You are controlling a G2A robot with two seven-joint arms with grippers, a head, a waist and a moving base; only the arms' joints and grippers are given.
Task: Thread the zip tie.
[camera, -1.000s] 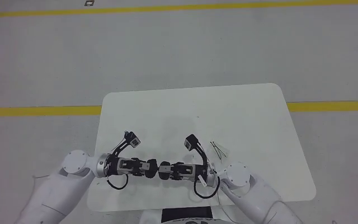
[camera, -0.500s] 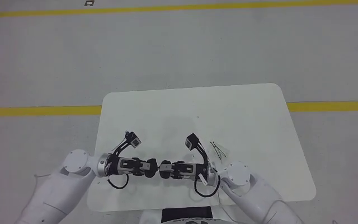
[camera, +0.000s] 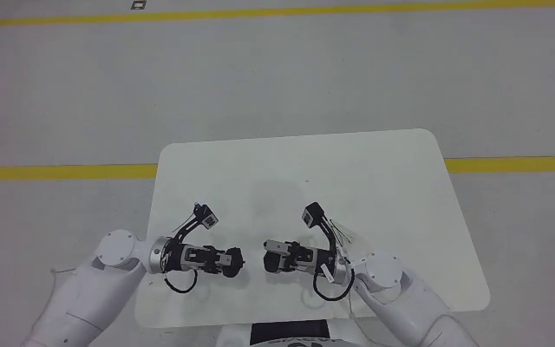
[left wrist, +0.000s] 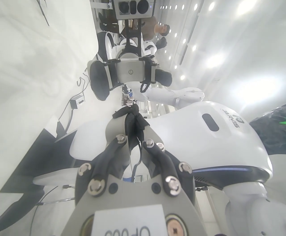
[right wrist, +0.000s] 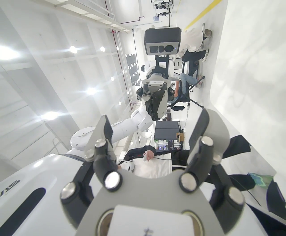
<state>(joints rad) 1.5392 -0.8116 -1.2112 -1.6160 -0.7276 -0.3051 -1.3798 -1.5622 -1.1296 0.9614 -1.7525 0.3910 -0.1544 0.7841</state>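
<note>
Zip-tie job, early stage: the left hand and right hand face each other tip to tip, close but not touching. The loose zip ties lie flat on the white surface. Both hands sit on the robot's-left side of the ties. The right hand is the nearer of the two, and the left hand is well apart from those ties.

Hand states: the right hand is spread wide w/ nothing between its fingers. The left hand is clenched, fingers pressed together. A small dark piece of a tie sticks out past that pinch, though the dark tips could possibly hide the rest.

Progress, as judged from this: nothing threaded and no loop formed. The other ties' tails are loose on the surface, also seen in the left wrist view. What's left is approx. the whole threading: hold the head steady w/ one hand, feed the tail through the slot w/ the other.

Count: 2 hands, 1 surface, and what looks like 2 ties crossed over each other, plus the one in the left hand.
</note>
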